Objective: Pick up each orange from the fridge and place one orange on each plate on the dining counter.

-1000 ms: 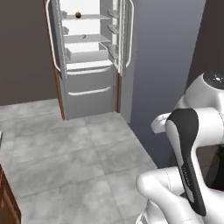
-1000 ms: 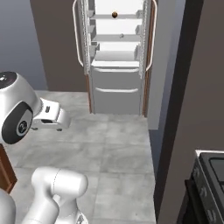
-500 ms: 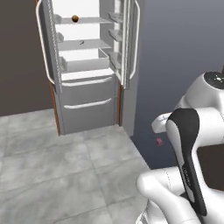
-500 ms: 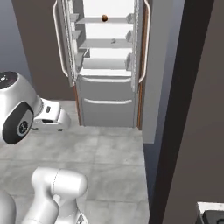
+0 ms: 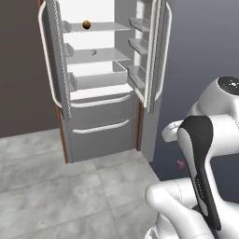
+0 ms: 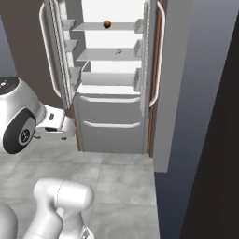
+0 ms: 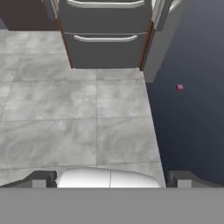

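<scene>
Hand view: bare floor before fridge

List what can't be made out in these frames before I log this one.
- Second orange: one orange sits on the fridge top shelf; no other is visible.
- Small grey lump on the middle shelf: too small to identify.
- Fridge top: cut off by the upper edge in both base views.
- Plates and dining counter: outside all three frames.
- Gripper: fingertips sit at the hand view's bottom corners, mostly cut off.
</scene>
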